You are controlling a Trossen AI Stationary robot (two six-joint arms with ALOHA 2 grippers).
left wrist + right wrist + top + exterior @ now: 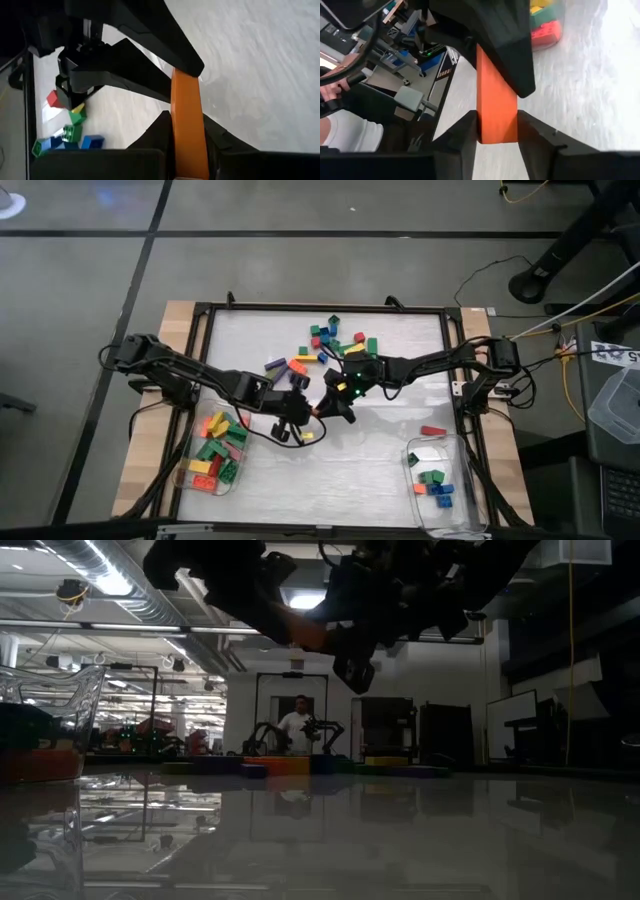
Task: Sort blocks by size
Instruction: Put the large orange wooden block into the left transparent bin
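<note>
I have both arms meeting over the middle of the white table (400,450), passing one long orange rectangular plastic block (187,125) between them above the surface. My left gripper (300,412) has clamped down tight on one end of it, while my right gripper (338,402) has its two fingers flanking the other end, set about a block's width apart (whether they press it or have just let go I cannot tell). The handover looks to be the step in hand: the long block seems bound for the clear plastic tub of long blocks (212,452) at about 8 o'clock on the table, and the next move calls for the right gripper to spread fully and back away before the left arm swings toward that tub. A second clear plastic tub of short blocks (445,480) sits at 5 o'clock, and a loose pile of mixed coloured blocks (335,340) waits unsorted at 12 o'clock. I can read no brand, label or writing anywhere.
</note>
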